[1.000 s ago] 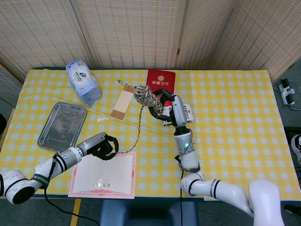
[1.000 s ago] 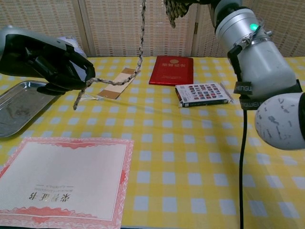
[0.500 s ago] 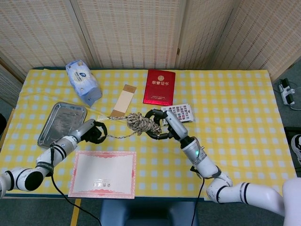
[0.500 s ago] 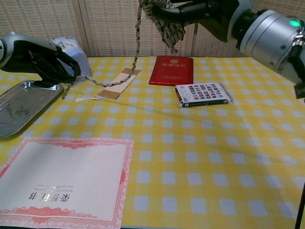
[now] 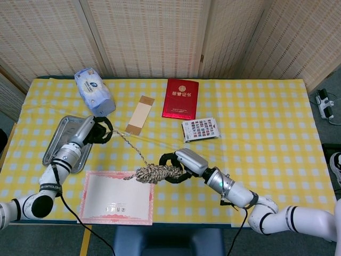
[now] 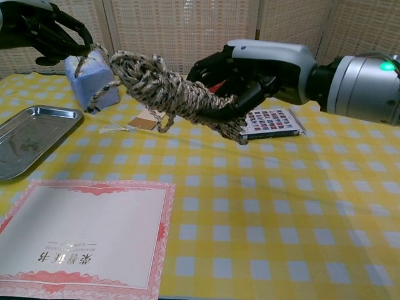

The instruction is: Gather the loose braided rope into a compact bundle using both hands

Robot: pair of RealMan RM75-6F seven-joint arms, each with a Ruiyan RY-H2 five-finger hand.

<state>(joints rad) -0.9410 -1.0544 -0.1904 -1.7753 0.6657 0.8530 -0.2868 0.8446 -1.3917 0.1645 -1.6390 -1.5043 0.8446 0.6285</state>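
The coiled grey-and-tan braided rope (image 5: 154, 173) is held above the table by the right hand (image 5: 178, 164), its tail pinched in the left hand (image 5: 100, 131); coils could slip loose if that tail is tugged.

A yellow-checked surface (image 5: 266, 106) carries a metal tray (image 5: 58, 140), wipes pack (image 5: 94, 92), red booklet (image 5: 180, 98), card box (image 5: 201, 129), certificate (image 5: 118, 197) and what looks like a cardboard strip (image 5: 140, 114)

We count one rope (image 5: 154, 173), one tray (image 5: 57, 140), one wipes pack (image 5: 94, 92), one red booklet (image 5: 180, 98), one certificate (image 5: 116, 198), one card box (image 5: 200, 129), one bookmark (image 5: 139, 114).
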